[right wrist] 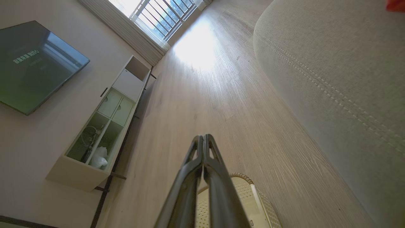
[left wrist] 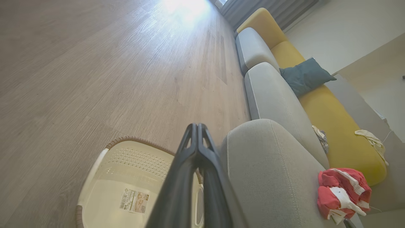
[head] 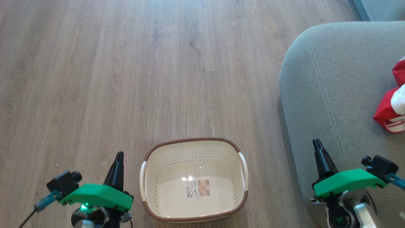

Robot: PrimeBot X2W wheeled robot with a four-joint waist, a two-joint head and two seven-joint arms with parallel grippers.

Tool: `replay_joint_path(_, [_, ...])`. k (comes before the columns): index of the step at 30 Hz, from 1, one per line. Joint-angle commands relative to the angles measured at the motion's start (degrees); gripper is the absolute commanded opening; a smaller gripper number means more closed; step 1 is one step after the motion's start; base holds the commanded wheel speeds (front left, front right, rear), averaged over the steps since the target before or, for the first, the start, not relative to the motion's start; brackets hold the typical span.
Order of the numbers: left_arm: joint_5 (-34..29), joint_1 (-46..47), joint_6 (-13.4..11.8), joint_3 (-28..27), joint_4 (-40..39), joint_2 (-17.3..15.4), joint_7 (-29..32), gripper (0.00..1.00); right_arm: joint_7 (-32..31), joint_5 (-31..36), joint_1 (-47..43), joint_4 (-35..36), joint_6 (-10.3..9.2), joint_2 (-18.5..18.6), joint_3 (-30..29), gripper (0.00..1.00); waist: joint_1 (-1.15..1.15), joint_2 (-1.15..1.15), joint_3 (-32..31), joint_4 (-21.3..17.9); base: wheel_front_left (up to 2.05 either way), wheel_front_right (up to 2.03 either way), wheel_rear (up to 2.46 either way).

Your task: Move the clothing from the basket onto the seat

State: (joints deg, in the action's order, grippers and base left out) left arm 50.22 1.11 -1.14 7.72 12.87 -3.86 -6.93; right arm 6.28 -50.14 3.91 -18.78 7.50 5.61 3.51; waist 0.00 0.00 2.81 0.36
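Observation:
The cream basket (head: 193,148) with a brown rim sits on the wooden floor, holding nothing but its barcode sticker (head: 198,188). Red clothing (head: 393,107) with white trim lies on the grey-green seat (head: 329,95) at the right edge; the left wrist view shows the clothing (left wrist: 343,191) bunched on the seat (left wrist: 272,171). My left gripper (head: 119,155) is shut, left of the basket and above the floor. Over the seat's front edge, right of the basket, my right gripper (head: 317,143) is shut too. Both hold nothing.
Wooden floor (head: 126,79) stretches ahead. The left wrist view shows a yellow sofa back (left wrist: 329,120), a dark teal pillow (left wrist: 303,76) and further grey cushions (left wrist: 253,47). A TV (right wrist: 31,63) and a low white cabinet (right wrist: 101,126) stand along the wall by a window.

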Motion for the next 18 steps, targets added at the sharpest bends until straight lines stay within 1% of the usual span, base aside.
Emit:
replay_joint_path(1, [1.87, 3.06, 0.60, -1.48, -1.47, -0.79, 0.38, 0.00, -0.58, -1.85, 1.93, 2.22, 0.00, -0.09, -0.19, 0.00, 0.00, 0.00, -0.06, -0.01, 0.00, 0.00, 0.00])
replay_joint_path(18, [12.89, 3.51, 2.67, -3.98, -0.83, -0.90, 3.11, 0.00, -3.34, -12.65, 1.97, 2.90, -0.01, -0.42, -2.24, 0.00, 0.00, 0.00, -0.73, -0.10, 0.00, 0.00, 0.00])
